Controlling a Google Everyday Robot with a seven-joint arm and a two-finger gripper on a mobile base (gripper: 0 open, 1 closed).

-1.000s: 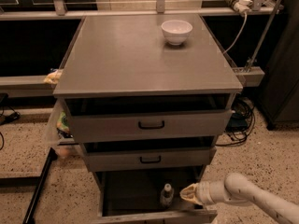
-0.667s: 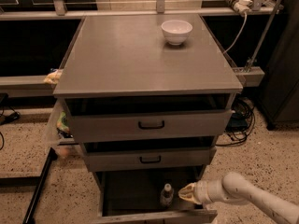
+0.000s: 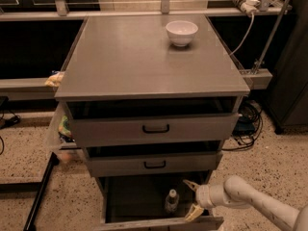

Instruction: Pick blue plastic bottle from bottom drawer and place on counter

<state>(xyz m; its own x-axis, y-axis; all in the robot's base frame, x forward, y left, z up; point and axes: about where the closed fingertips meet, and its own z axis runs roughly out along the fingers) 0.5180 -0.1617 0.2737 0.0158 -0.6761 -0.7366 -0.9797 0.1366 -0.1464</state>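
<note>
The blue plastic bottle (image 3: 172, 200) stands upright in the open bottom drawer (image 3: 159, 223), towards its right side; it is small, see-through, with a pale cap. My gripper (image 3: 187, 198) comes in from the lower right on a white arm and sits just right of the bottle, at bottle height. Its two pale fingers are spread, one above and one below, and nothing is between them. The counter (image 3: 139, 61) is the grey metal top above the drawers.
A white bowl (image 3: 181, 32) sits at the counter's back right. Two shallower drawers with black handles (image 3: 155, 128) are partly pulled out above the bottom drawer. Cables and a pole stand to the right; a plastic bag with items hangs at the left.
My gripper has moved slightly left, closer to the bottle. The bottle has not moved.
</note>
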